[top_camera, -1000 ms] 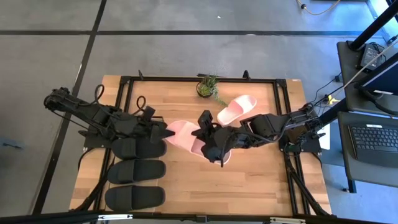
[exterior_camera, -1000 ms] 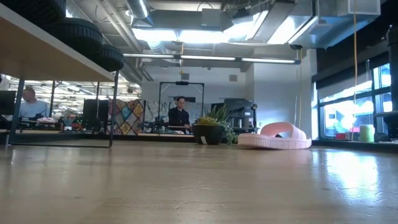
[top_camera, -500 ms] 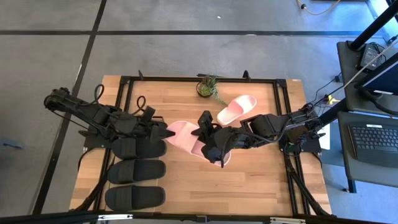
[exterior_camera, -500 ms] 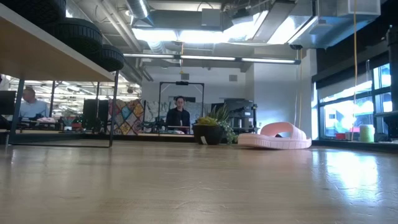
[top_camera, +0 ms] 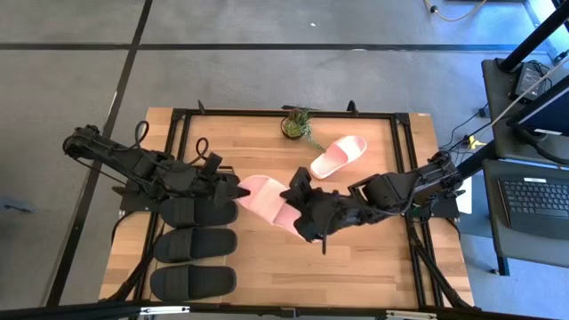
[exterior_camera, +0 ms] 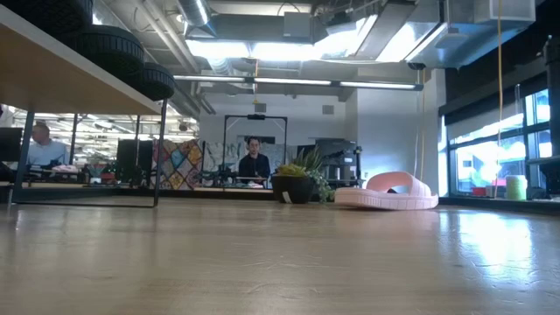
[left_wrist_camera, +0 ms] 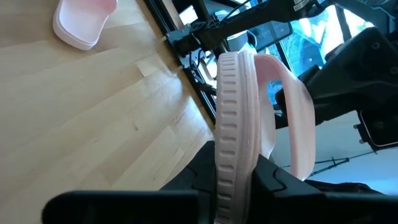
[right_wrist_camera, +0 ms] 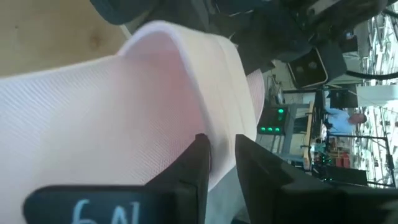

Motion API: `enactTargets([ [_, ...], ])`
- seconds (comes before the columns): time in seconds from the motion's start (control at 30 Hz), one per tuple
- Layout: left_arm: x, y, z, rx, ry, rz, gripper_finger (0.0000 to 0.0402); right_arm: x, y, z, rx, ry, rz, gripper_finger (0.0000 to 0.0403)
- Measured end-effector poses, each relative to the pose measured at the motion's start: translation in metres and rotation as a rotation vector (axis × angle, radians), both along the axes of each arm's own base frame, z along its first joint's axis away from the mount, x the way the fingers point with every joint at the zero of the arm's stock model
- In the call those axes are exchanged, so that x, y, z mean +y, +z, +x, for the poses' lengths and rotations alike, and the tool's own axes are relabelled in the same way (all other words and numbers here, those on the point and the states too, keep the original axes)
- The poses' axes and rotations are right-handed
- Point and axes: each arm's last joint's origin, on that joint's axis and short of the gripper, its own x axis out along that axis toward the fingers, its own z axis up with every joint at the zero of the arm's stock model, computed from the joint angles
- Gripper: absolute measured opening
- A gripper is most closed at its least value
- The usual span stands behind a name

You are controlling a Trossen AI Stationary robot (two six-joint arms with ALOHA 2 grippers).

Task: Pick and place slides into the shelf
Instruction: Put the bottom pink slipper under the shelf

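Observation:
A pale pink slide (top_camera: 265, 197) hangs over the middle of the table between my two grippers. My left gripper (top_camera: 235, 188) is shut on its left end. My right gripper (top_camera: 300, 212) stands at its right end, open by a narrow gap (right_wrist_camera: 222, 160), with pink slide material filling the view behind the fingers. A second pink slide (top_camera: 338, 157) lies sole-down on the table at the far right (exterior_camera: 389, 191). Three black slides (top_camera: 196, 244) rest on the shelf (exterior_camera: 61, 83) at the table's left side. My left gripper pinches the slide's sole (left_wrist_camera: 227, 158) between its two fingers, one on each flat face, at the sole's left end. The fingers come nearly level from the table's left. The slide is lifted clear of the table, and its strap (left_wrist_camera: 292, 118) arches off to one side. My right gripper: I cannot tell whether its fingers (right_wrist_camera: 194, 167) touch the slide.
A small potted plant (top_camera: 298, 124) stands at the table's far edge, beside the second pink slide. The black table frame (top_camera: 409, 178) runs around the wooden top. People sit and stand in the room beyond the table.
My right arm has swung toward the table's near edge, and its gripper has shifted a little toward the near right along the slide's right end. The slide stays lifted in my left gripper.

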Motion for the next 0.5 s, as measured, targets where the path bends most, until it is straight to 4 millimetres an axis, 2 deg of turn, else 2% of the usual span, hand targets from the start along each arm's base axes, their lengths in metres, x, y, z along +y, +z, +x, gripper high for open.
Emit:
enactTargets([
  [0.3, 0.000, 0.000, 0.000, 0.000, 0.000, -0.002, 0.0037, 0.010, 0.003, -0.010, -0.044, -0.083, -0.062, 0.0082],
  [0.5, 0.000, -0.001, 0.000, 0.006, -0.007, 0.002, 0.0034, -0.001, 0.015, -0.039, -0.049, -0.201, 0.153, 0.0127],
])
